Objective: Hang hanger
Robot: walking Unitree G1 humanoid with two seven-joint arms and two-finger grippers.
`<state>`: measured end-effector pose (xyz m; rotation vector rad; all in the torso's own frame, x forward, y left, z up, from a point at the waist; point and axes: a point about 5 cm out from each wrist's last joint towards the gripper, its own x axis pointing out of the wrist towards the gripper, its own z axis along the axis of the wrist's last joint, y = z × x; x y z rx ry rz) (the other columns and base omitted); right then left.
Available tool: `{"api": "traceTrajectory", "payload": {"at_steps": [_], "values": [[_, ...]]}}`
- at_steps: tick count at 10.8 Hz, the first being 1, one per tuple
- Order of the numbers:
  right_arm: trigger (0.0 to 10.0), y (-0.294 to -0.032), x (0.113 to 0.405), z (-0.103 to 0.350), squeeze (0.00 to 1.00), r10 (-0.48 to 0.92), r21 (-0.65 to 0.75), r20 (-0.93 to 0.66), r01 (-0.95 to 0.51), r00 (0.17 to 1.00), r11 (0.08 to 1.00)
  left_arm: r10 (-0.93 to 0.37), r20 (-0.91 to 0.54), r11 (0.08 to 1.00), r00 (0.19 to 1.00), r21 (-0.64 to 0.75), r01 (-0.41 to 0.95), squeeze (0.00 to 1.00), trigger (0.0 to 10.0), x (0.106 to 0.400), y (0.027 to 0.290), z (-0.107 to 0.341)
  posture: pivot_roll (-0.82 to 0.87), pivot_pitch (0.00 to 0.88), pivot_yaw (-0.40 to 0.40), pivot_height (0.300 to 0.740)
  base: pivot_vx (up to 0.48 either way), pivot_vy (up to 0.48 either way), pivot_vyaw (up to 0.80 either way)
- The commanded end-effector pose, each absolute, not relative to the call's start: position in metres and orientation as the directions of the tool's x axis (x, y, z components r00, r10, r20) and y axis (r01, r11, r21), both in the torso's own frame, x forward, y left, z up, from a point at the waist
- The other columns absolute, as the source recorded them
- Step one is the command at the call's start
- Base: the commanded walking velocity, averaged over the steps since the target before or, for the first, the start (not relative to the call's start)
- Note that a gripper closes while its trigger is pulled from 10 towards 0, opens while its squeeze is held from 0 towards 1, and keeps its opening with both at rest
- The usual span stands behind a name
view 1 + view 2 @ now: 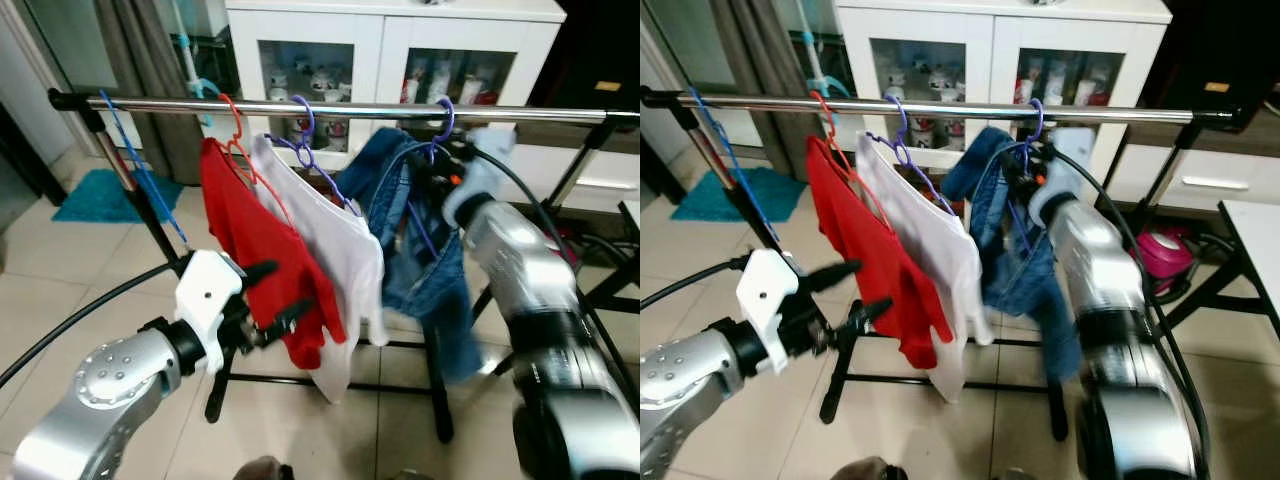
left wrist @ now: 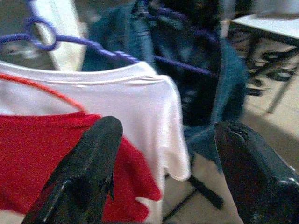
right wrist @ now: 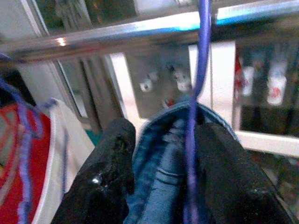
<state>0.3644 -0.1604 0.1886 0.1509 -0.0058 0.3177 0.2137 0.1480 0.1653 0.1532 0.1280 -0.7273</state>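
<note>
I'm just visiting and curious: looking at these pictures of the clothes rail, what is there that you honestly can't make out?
- Right claw: right wrist view is blurred, so whether it pinches the purple hanger is unclear.
- Denim jeans: the right arm covers part of them in the head views.
- Cabinet: the items behind its glass are too small and blurred.
- Blue hanger: too thin to tell whether it carries anything.
- Rail: its ends are cut off by the picture edges.

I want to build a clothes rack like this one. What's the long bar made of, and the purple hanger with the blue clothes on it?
The bar looks like shiny polished metal: it mirrors the light. The purple hanger seems to be thin wire with a smooth plastic coating, though that is a guess.
</note>
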Motion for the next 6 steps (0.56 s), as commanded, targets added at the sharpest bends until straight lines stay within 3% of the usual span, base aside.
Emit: {"api": "traceTrajectory", "payload": {"at_steps": [1,2,3,5,6], "values": [[10.0,-0.155,0.358,0.205,1.0,0.339,0.127,0.102,-0.35,0.935,0.928,-0.59,-0.159,0.784,0.791,0.122,0.609,0.0,10.0,0.217,0.155,0.164,-0.01,0.0,0.093,0.74,0.0,0.0,0.0],[10.0,-0.156,0.349,0.211,1.0,0.323,0.091,0.162,-0.34,0.932,0.936,-0.524,-0.139,0.831,0.84,0.135,0.54,0.0,10.0,0.221,0.159,0.16,-0.01,0.0,0.098,0.74,0.0,0.0,0.0],[10.0,-0.159,0.344,0.212,0.87,0.298,0.061,0.177,-0.312,0.938,0.948,-0.486,-0.124,0.853,0.865,0.149,0.5,0.0,10.0,0.223,0.161,0.158,-0.02,0.0,0.096,0.74,0.0,0.0,0.0],[10.0,-0.156,0.318,0.213,0.0,0.351,-0.103,0.21,-0.337,0.912,0.936,-0.339,-0.09,0.921,0.937,0.174,0.349,0.0,10.0,0.224,0.169,0.153,-0.02,0.0,0.086,0.74,0.0,0.0,0.0],[10.0,-0.154,0.307,0.208,0.0,0.352,-0.11,0.21,-0.336,0.912,0.935,-0.264,-0.095,0.951,0.96,0.14,0.276,0.0,10.0,0.223,0.174,0.149,-0.02,0.0,0.079,0.74,0.0,0.0,0.0]]}}
